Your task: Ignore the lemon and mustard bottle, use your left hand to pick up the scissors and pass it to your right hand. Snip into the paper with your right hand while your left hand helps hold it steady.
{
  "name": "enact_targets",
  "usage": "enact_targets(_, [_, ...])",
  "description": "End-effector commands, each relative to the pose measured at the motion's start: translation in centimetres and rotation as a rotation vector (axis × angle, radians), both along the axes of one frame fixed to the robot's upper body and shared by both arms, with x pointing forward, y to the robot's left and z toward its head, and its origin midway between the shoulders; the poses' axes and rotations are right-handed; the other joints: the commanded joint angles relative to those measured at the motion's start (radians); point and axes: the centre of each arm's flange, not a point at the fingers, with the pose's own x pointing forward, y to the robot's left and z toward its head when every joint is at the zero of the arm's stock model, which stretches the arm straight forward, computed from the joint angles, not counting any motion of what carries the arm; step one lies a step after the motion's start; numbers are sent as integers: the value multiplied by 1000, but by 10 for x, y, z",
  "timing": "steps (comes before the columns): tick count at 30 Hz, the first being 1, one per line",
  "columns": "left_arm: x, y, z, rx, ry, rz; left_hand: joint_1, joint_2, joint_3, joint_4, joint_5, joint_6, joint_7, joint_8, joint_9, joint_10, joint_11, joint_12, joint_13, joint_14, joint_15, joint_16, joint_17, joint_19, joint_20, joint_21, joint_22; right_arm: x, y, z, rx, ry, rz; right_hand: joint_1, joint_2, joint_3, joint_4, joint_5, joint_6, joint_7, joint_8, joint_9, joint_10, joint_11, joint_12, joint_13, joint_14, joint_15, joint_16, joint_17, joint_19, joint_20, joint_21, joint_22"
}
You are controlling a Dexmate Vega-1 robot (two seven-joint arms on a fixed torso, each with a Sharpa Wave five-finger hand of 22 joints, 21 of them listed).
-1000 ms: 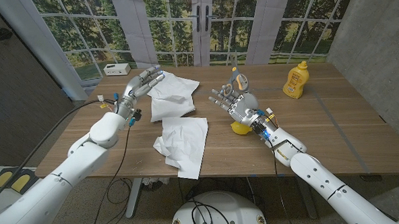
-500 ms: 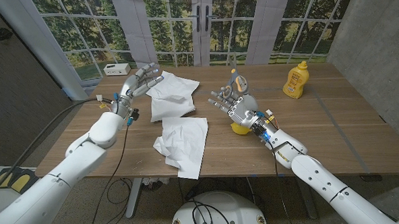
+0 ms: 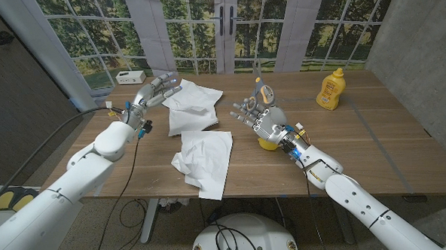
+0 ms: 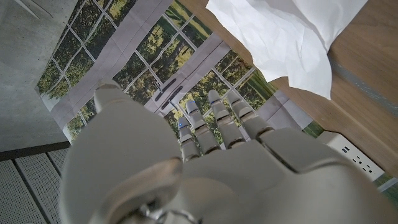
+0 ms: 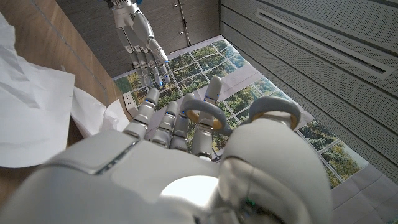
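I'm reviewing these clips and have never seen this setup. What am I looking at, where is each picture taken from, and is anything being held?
This is a two-armed robot at a wooden table. The wide picture comes from a camera on its head, looking down. The other two come from cameras on each wrist, looking along the palm of that arm's own hand, so the room appears turned.

On the table lie two sheets of crumpled white paper, a mustard bottle and a lemon, partly hidden under the right arm. A white power strip sits at the far corner.

The right robot hand holds the scissors, whose grey handle rings show in its wrist picture. The left robot hand is raised near the farther sheet, fingers apart, holding nothing.
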Motion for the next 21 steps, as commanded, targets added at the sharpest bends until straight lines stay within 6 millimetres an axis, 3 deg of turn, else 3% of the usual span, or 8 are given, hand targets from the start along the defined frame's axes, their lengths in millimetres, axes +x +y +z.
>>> enact_targets(1, [4, 6, 0, -6, 24, 0, 8, 1, -4, 4, 5, 20, -1, 12, 3, -3, 1, -3, 4, -6, -170, 2, 2, -9, -82, -1, 4, -5, 4, -1, -11, -6, 5, 1, 6, 2, -3, -2, -22, 25, -2, 4, 8, 5, 9, 4, 9, 1, -1, -1, 6, 3, -2, 4])
enact_targets(21, [-4, -6, 3, 225, -75, 184, 6, 0, -8, 7, 7, 45, -2, 19, 4, 3, 1, 3, 4, -15, -169, 6, 3, -8, -80, 0, 4, -11, 5, -6, -28, 1, 2, -4, 9, 2, -3, -5, -20, 28, -7, 5, 7, 8, 13, 0, 16, 1, -2, -2, 10, 6, -7, 4])
